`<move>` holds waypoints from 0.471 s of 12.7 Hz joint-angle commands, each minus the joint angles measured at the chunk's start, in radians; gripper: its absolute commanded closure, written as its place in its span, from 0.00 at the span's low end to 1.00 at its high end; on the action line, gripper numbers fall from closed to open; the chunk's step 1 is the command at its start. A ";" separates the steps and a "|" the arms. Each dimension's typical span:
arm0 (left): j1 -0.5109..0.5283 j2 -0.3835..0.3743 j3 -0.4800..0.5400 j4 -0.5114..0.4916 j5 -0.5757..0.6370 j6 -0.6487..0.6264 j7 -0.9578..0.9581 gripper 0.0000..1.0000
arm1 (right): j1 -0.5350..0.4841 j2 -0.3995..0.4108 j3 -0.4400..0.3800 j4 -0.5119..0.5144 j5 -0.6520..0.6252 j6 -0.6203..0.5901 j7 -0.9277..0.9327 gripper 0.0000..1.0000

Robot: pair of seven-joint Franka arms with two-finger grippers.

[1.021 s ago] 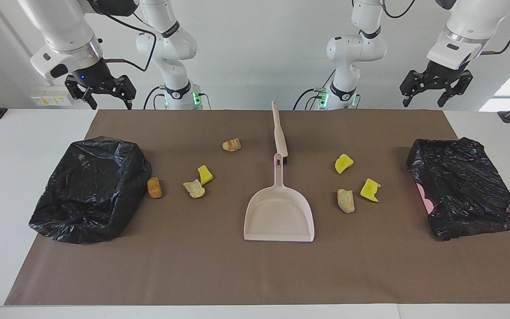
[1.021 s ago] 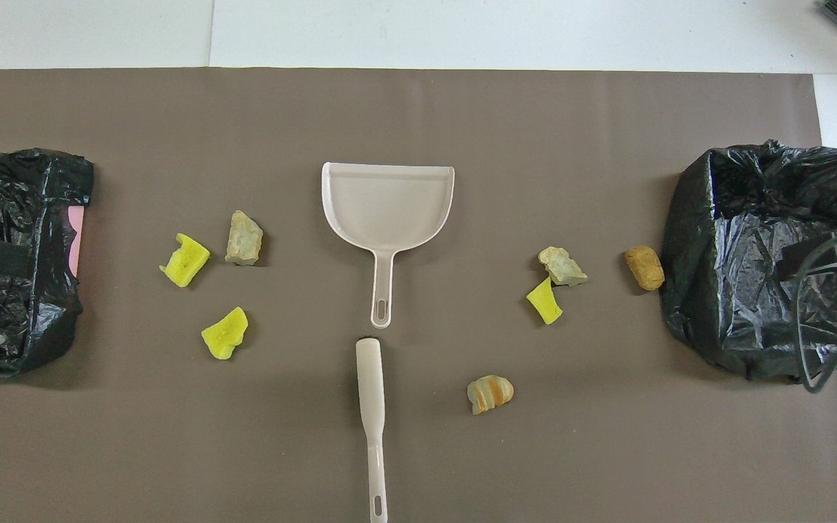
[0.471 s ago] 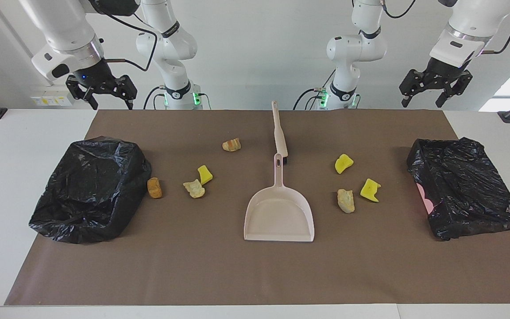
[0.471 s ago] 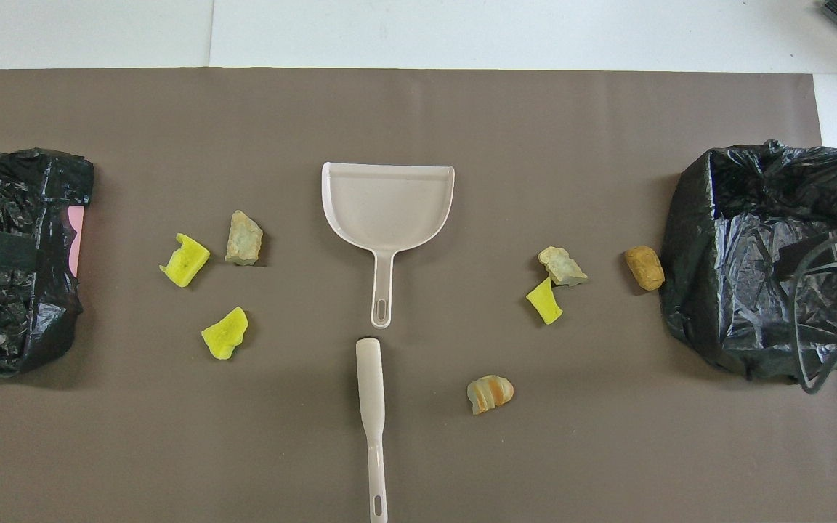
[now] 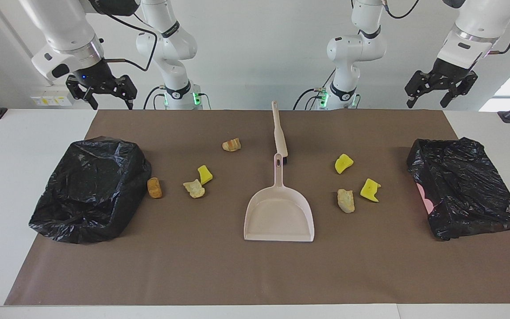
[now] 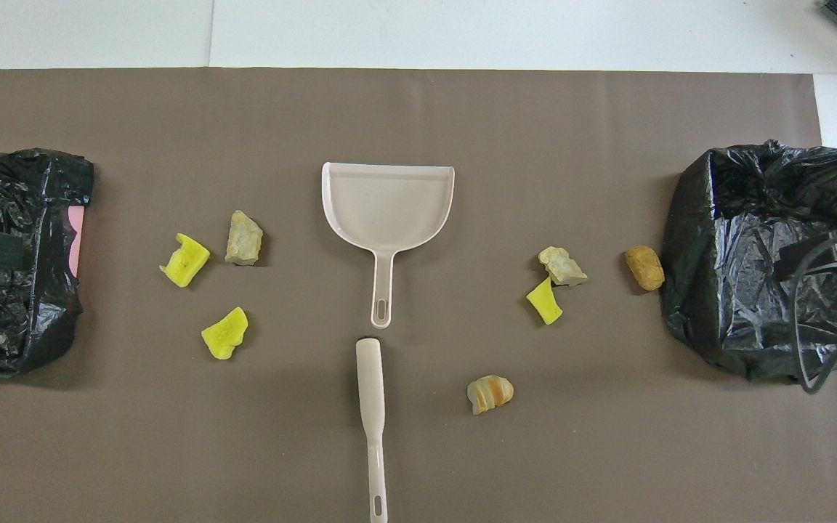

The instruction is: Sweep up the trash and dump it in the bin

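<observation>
Meanwhile both the left end effector (image 5: 441, 91) and right end effector (image 5: 101, 92) hang open and empty, well apart from the trash (image 5: 196, 188).

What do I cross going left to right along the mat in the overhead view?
Black-lined bin → yellow sponge piece → pale foam lump → dustpan → striped foam lump → tan-orange lump → second black-lined bin.

Both arms are raised high at the robots' edge of the table, bent at the wrist so the grippers point down. The left gripper (image 5: 441, 91) hangs with its fingers spread apart, holding nothing. The right gripper (image 5: 102, 93) likewise hangs spread wide and empty.
</observation>
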 commanded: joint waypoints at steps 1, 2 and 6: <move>-0.003 -0.012 -0.027 -0.022 -0.013 0.027 -0.008 0.00 | -0.019 -0.023 0.001 -0.028 0.017 0.019 0.005 0.00; -0.027 -0.014 -0.009 -0.022 -0.013 0.031 -0.008 0.00 | -0.019 -0.023 0.001 -0.029 0.018 0.020 -0.001 0.00; -0.057 -0.014 0.031 -0.022 -0.013 0.030 -0.018 0.00 | -0.002 -0.003 0.018 -0.030 0.027 0.091 0.002 0.00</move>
